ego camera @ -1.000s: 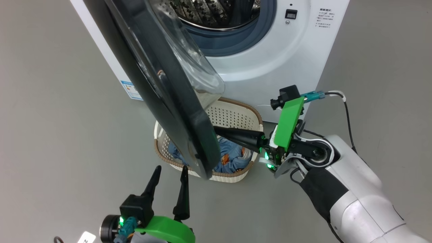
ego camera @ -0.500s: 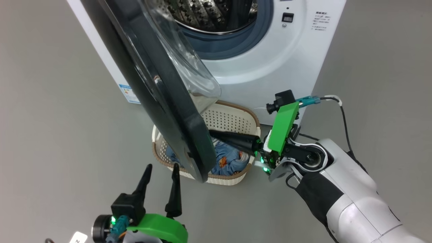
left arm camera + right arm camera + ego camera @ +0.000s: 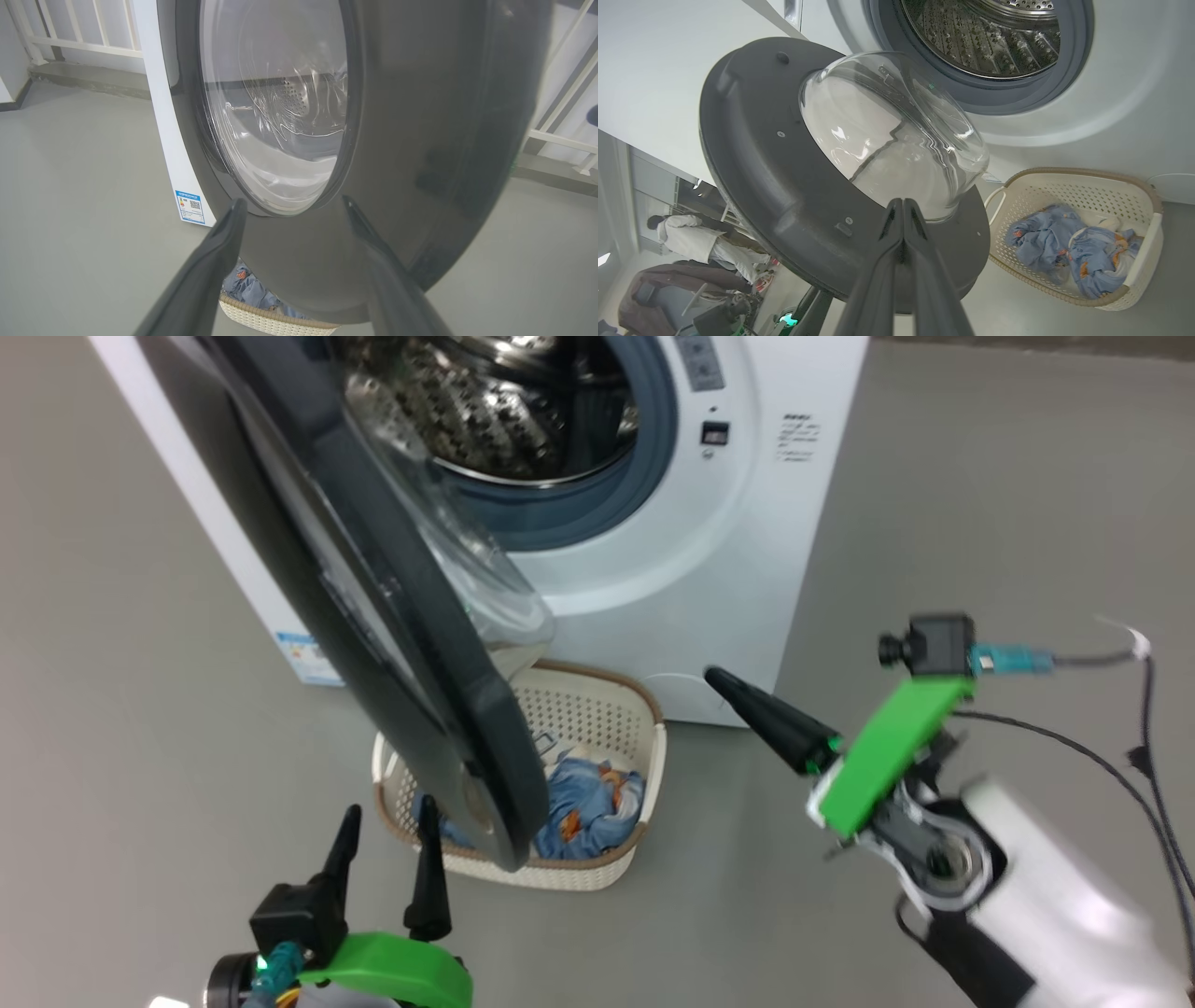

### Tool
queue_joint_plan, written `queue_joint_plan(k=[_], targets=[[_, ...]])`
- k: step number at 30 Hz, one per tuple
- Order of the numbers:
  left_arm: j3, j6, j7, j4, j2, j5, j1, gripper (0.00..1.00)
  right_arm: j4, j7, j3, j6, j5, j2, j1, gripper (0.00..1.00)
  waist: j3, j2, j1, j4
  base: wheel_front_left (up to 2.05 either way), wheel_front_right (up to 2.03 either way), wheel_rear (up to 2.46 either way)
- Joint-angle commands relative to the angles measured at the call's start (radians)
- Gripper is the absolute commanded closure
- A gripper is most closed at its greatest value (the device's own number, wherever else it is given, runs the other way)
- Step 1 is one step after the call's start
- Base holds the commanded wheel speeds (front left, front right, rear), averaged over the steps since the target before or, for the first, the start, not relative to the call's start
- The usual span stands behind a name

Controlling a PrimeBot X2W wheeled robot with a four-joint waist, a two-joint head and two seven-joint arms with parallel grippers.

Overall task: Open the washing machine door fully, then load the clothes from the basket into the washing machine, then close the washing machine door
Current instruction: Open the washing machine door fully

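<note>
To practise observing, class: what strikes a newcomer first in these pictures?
The black-ringed washing machine door stands open across the head view, its glass bowl bulging toward the drum. Beneath its lower edge, a cream basket on the floor holds blue clothes; the open left gripper is in front, the shut right gripper at the right.

A smooth grey floor (image 3: pixel 140 709) carries the big white washing machine (image 3: pixel 672 588) and, just before its front, the small cream basket (image 3: pixel 560 875) standing upright.
</note>
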Motion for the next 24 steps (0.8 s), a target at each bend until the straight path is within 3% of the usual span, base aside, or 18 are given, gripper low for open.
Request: queue_joint_plan(k=[1,8,12,17,24], targets=[[0.039,-0.007,-0.006,-0.017,0.011,0.009,-0.005,0.00,-0.043,-0.041,0.025,0.002,-0.044,-0.015,0.020,1.00,-0.034,0.0000,0.0000,-0.036,0.00,0.00,0.00],[0.093,-0.031,-0.006,-0.005,0.011,0.030,0.027,0.00,-0.054,-0.374,0.131,0.002,-0.229,-0.148,0.123,1.00,-0.090,0.0000,0.0000,-0.095,0.00,0.00,0.00],[0.114,-0.040,-0.006,-0.008,0.011,0.034,0.046,0.00,-0.030,-0.453,0.118,0.002,-0.307,-0.203,0.175,1.00,-0.105,0.0000,0.0000,-0.116,0.00,0.00,0.00],[0.132,-0.048,-0.006,-0.008,0.011,0.039,0.057,0.00,-0.041,-0.465,-0.028,0.002,-0.425,-0.208,0.276,1.00,-0.116,0.0000,0.0000,-0.137,0.00,0.00,0.00],[0.152,-0.055,-0.006,-0.007,0.011,0.039,0.072,0.00,-0.142,-0.466,-0.297,0.002,-0.751,-0.101,0.468,1.00,-0.130,0.0000,0.0000,-0.160,0.00,0.00,0.00]])
